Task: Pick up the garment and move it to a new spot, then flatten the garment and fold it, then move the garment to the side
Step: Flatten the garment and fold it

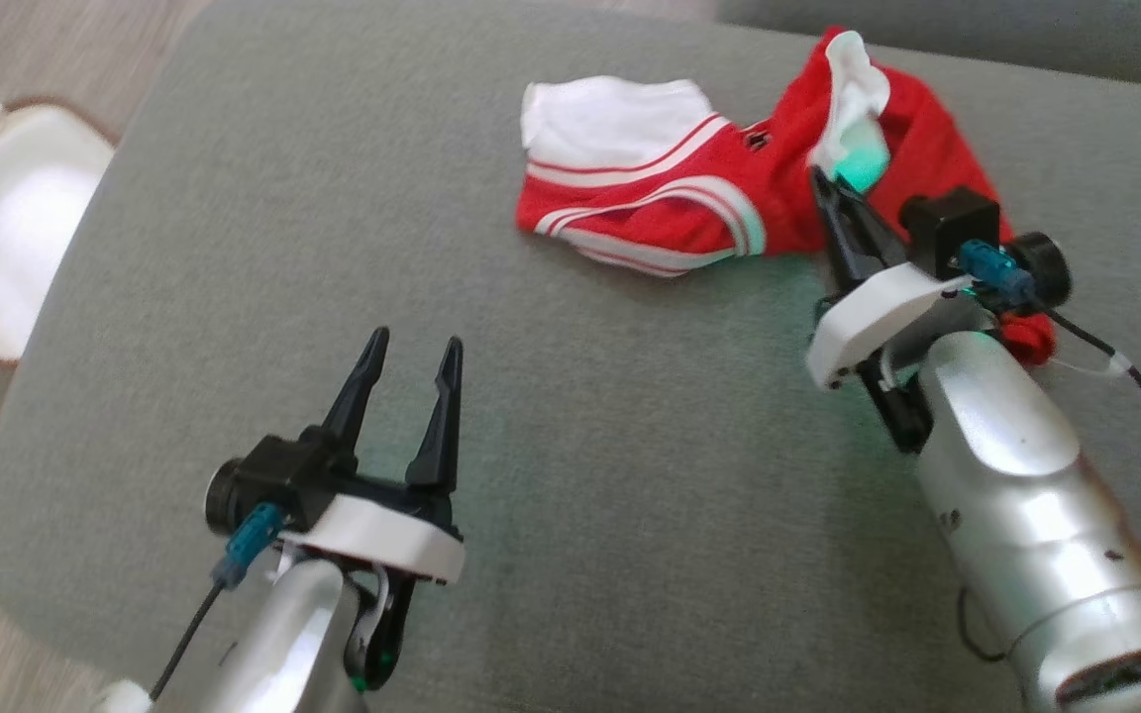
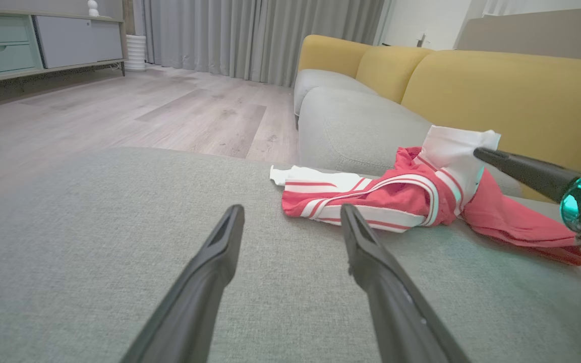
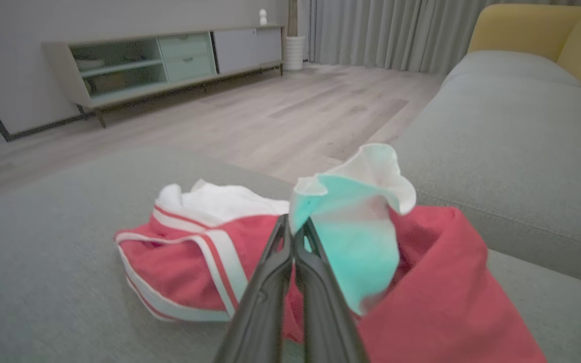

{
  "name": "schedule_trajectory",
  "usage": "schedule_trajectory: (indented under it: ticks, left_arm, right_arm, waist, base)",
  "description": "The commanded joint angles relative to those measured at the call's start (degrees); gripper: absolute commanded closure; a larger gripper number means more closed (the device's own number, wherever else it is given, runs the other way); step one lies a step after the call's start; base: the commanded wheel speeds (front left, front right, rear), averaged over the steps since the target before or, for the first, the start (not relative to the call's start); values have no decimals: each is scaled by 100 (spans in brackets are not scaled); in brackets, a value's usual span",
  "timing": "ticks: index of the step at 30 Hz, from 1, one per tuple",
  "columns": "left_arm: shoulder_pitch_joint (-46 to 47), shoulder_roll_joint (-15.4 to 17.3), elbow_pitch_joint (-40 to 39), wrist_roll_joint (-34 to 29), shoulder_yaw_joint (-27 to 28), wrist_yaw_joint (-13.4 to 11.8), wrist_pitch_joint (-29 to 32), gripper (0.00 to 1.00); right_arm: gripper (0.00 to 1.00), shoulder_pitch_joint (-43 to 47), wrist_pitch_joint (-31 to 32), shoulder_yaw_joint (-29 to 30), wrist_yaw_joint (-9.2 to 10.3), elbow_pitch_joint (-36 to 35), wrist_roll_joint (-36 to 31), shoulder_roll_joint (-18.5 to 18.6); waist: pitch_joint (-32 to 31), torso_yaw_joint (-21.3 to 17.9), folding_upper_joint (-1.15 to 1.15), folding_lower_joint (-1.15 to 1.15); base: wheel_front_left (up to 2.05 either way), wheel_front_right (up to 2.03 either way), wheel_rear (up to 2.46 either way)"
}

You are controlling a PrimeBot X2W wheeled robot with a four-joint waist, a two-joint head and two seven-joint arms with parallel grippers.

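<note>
A red garment (image 1: 689, 198) with white stripes and white panels lies crumpled at the far right of the grey cushion (image 1: 570, 446). My right gripper (image 1: 821, 183) is shut on a raised white fold of the garment (image 3: 184, 257); in the right wrist view its fingertips (image 3: 294, 224) press together at that fold's edge. My left gripper (image 1: 412, 347) stands open and holds nothing, low over bare cushion, short of the garment. The left wrist view shows its fingers (image 2: 290, 214) pointing at the garment (image 2: 401, 196), with the right gripper (image 2: 479, 153) reaching in from the right.
A white seat-like object (image 1: 6, 218) stands on the wood floor left of the cushion. A yellow-backed sofa (image 2: 497, 85) with grey seats lies just beyond the garment. A low cabinet (image 3: 169, 60) stands against the far wall across open floor.
</note>
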State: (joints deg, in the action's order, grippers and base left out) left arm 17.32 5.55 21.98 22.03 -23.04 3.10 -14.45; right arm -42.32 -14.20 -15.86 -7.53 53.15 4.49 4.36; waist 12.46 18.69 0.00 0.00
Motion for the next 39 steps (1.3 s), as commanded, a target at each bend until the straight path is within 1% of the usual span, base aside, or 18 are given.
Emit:
schedule_trajectory:
  ticks: [1,2,3,9,17,22,27,30,31,32,35,39]
  left_arm:
    - [27,138,-152,-57,233,15,-54,0]
    - [2,173,-159,-76,275,11,-54,0]
    - [-11,189,-166,-85,295,7,-54,0]
    - [-104,259,-173,-114,351,-14,-54,0]
    - [-257,423,-229,-104,401,-78,-30,0]
    - [-351,524,-297,-78,441,-119,11,0]
    - [-470,626,-371,-56,481,-189,50,0]
    - [-522,670,-439,-40,507,-239,80,0]
    - [-535,681,-466,-33,516,-257,90,0]
    - [-549,693,-494,-26,527,-277,100,0]
    - [-582,722,-578,-13,552,-333,119,0]
    - [-602,742,-654,4,555,-364,126,0]
  right_arm:
    - [100,79,-73,-318,4,-396,329,-143]
    - [100,215,-76,-711,4,-836,779,-145]
    - [100,270,-77,-874,4,-1048,968,-145]
    - [100,509,-62,-1619,4,-2105,1748,-147]
    - [100,963,193,-2243,4,-3055,2236,-147]
    - [100,1158,252,-2595,4,-3417,2380,-147]
    - [100,1374,402,-3141,4,-3852,2592,-147]
    - [100,1510,696,-3643,4,-4013,2676,-147]
    - [11,1536,855,-3821,4,-4011,2670,-147]
    - [0,1569,1002,-3931,4,-3985,2682,-147]
    - [0,1613,1219,-4070,4,-3946,2680,-148]
    - [0,1631,1164,-3799,4,-3974,2678,-148]
  waist:
    - [-159,-162,0,0]
    - [-265,-270,0,0]
    - [-319,-318,0,0]
    - [-660,-466,0,0]
    - [-1011,-410,0,0]
    - [-1135,-382,0,0]
    - [-1270,-371,0,0]
    - [-1320,-385,0,0]
    - [-1329,-398,0,0]
    - [-1333,-418,0,0]
    - [-1324,-506,0,0]
    - [-1310,-646,0,0]
  base:
    - [0,0,0]
    - [0,0,0]
    - [0,0,0]
    - [0,0,0]
    - [0,0,0]
    - [0,0,0]
    - [0,0,0]
    - [0,0,0]
    - [0,0,0]
    - [0,0,0]
    - [0,0,0]
    - [0,0,0]
